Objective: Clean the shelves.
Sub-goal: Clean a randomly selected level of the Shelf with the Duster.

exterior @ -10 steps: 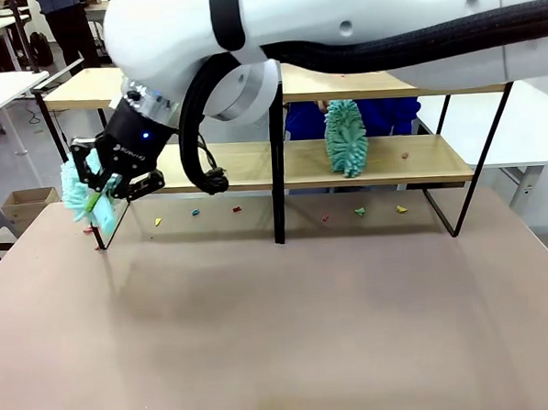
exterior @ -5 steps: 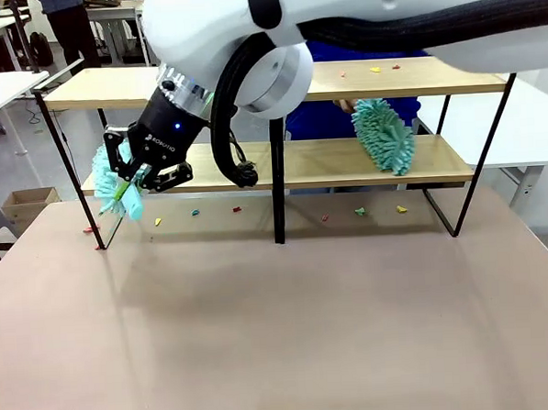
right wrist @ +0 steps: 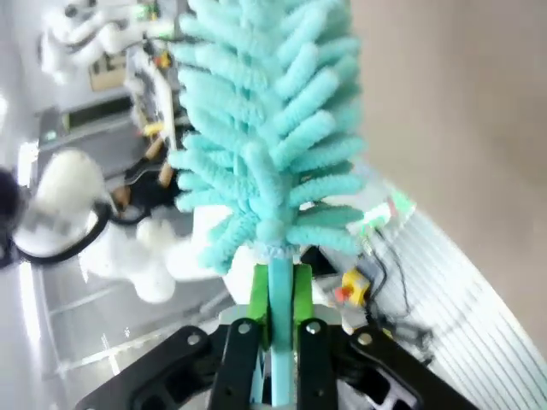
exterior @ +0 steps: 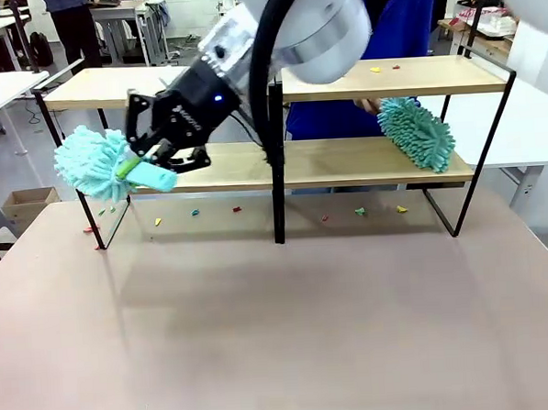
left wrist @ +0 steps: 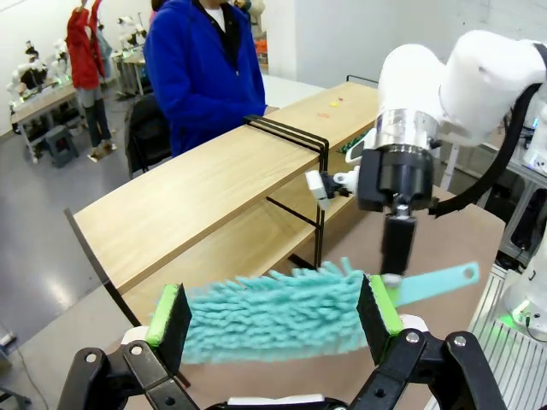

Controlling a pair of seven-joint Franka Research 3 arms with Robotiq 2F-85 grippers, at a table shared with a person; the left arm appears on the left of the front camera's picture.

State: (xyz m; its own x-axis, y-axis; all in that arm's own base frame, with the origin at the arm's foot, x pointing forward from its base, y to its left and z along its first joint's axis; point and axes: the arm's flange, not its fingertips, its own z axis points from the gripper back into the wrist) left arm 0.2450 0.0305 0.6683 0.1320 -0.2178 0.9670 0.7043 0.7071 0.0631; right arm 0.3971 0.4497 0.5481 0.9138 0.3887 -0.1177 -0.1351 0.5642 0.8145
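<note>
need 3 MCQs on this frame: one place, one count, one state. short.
1. Where is the head of the duster held by the right gripper?
A) by the left end of the shelves
B) on the top board's right end
C) flat on the table's middle
2. How many teal dusters show in the front view?
A) one
B) two
C) four
3. The right gripper is:
A) open wide
B) shut on the duster
C) shut on nothing
Key: 1A, the head sits by the rack's left post. 2B, the person holds a second duster. 3B, the pads clamp its handle.
</note>
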